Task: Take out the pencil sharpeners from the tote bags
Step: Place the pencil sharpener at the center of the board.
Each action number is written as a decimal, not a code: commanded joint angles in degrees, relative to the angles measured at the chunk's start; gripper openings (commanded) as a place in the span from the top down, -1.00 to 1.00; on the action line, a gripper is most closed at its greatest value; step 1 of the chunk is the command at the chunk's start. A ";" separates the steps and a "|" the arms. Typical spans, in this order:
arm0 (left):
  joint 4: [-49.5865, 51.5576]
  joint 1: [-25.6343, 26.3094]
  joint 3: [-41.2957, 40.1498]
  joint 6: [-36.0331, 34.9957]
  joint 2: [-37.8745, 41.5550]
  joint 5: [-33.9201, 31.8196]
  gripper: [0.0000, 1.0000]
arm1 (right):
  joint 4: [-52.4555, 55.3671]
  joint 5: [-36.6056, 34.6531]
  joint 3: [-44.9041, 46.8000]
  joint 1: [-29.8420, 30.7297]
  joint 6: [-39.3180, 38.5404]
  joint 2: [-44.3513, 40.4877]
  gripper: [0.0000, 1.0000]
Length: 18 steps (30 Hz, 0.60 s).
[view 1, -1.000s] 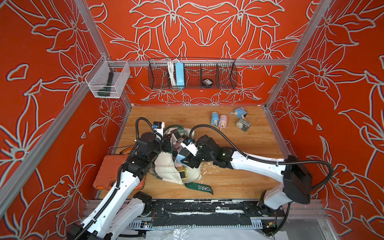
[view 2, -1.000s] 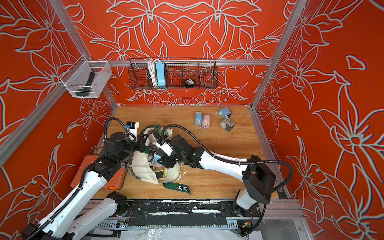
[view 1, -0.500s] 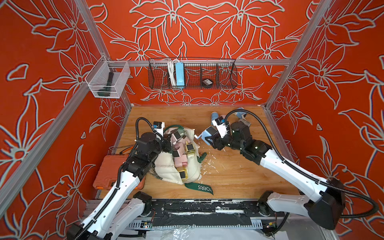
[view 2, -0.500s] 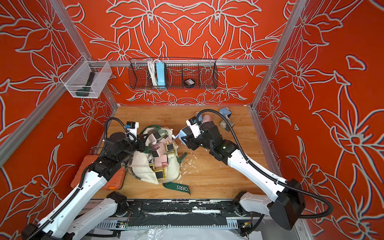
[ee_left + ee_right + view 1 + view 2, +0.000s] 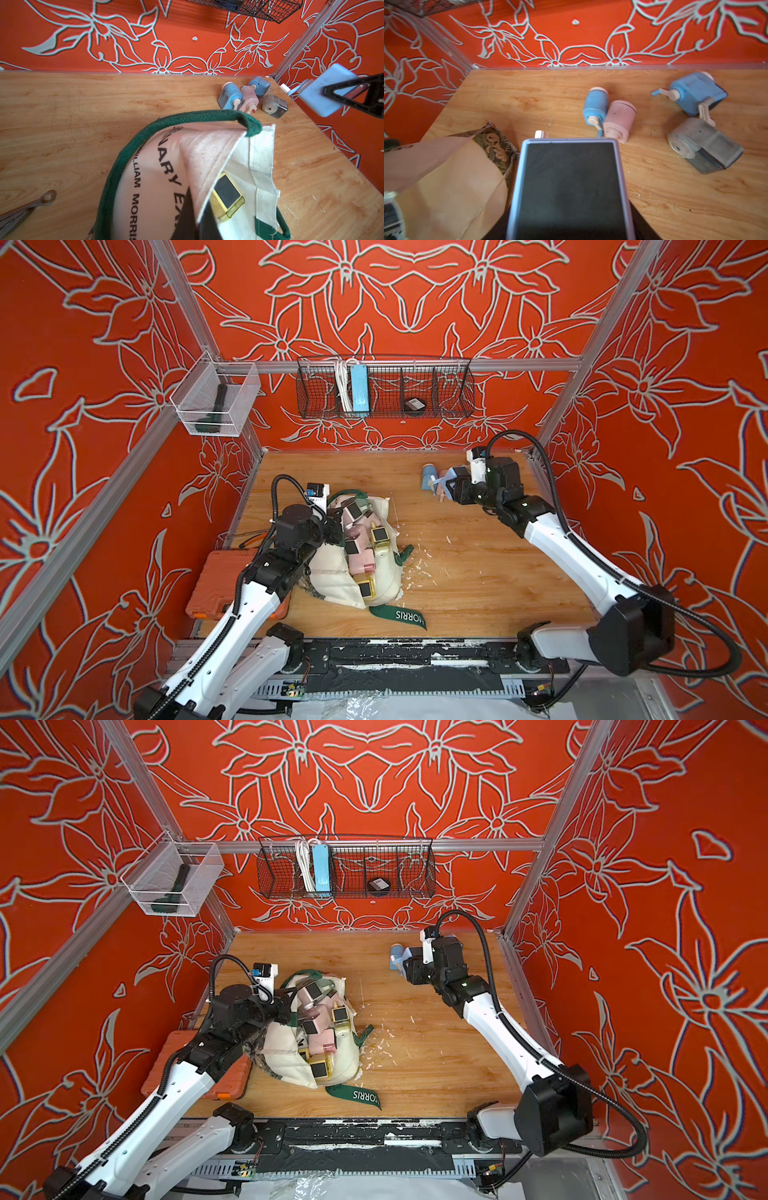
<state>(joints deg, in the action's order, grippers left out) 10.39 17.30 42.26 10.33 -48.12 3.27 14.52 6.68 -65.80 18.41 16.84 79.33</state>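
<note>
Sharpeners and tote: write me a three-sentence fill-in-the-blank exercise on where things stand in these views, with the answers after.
1. The right gripper holds a ___ sharpener above the table.
2. The left gripper pinches the rim of the tote, whose green handle reads ___.
3. In the right wrist view, ___ loose sharpeners lie on the table near the back wall.

Missing words: blue; MORRIS; four

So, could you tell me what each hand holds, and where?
Right hand grips a blue sharpener by its sides; left hand pinches the tote bag rim.
</note>
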 commanded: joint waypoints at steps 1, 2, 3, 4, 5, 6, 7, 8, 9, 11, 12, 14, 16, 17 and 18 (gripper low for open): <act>1.82 -0.16 -0.60 0.50 -0.57 -0.02 1.00 | -0.01 -0.48 -2.89 -0.94 1.37 3.26 0.36; 1.82 -0.14 -0.56 0.53 -0.62 -0.02 1.00 | -0.11 -0.51 -3.14 -1.26 1.44 4.10 0.36; 1.82 -0.16 -0.51 0.52 -0.64 -0.02 1.00 | -0.38 -0.64 -3.41 -1.67 1.48 5.07 0.36; 1.82 -0.16 -0.53 0.50 -0.66 -0.02 1.00 | -0.67 -0.70 -3.49 -2.24 1.65 6.04 0.36; 1.89 -0.16 -0.55 0.49 -0.66 -0.02 1.00 | -0.78 -0.69 -3.82 -2.65 1.87 6.92 0.36; 1.86 -0.16 -0.54 0.49 -0.58 -0.02 1.00 | -0.75 -0.53 -4.21 -3.22 1.95 8.02 0.36; 1.83 -0.16 -0.54 0.56 -0.57 -0.02 1.00 | -0.75 -0.37 -4.64 -3.77 2.18 9.12 0.36; 1.82 -0.17 -0.59 0.55 -0.57 -0.02 1.00 | -0.52 -0.43 -5.13 -4.08 2.27 10.04 0.36; 1.82 -0.16 -0.53 0.57 -0.57 -0.02 1.00 | -0.13 -0.70 -5.87 -4.29 2.09 11.03 0.36; 1.82 -0.16 -0.60 0.54 -0.71 0.11 1.00 | 0.14 -0.73 -7.01 -4.59 1.80 12.84 0.36; 1.82 -0.12 -0.55 0.54 -0.75 0.07 1.00 | 0.10 -0.68 -7.47 -4.72 1.63 13.83 0.36; 1.82 -0.16 -0.59 0.57 -0.75 0.07 1.00 | 0.55 -0.86 -8.66 -4.88 1.46 15.80 0.36; 1.91 -0.16 -0.60 0.51 -0.75 -0.10 1.00 | 0.75 -1.13 -9.62 -5.21 1.34 17.50 0.36; 1.91 -0.16 -0.58 0.56 -0.68 -0.17 1.00 | 0.90 -1.14 -10.10 -5.24 1.40 18.39 0.36; 1.91 -0.17 -0.59 0.52 -0.66 -0.19 1.00 | 1.19 -1.14 -10.76 -5.28 1.11 19.22 0.36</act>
<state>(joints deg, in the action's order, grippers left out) 10.37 17.30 42.26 10.33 -48.16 3.27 15.27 6.33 -74.00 13.34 18.26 96.88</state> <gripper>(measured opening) 0.047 0.591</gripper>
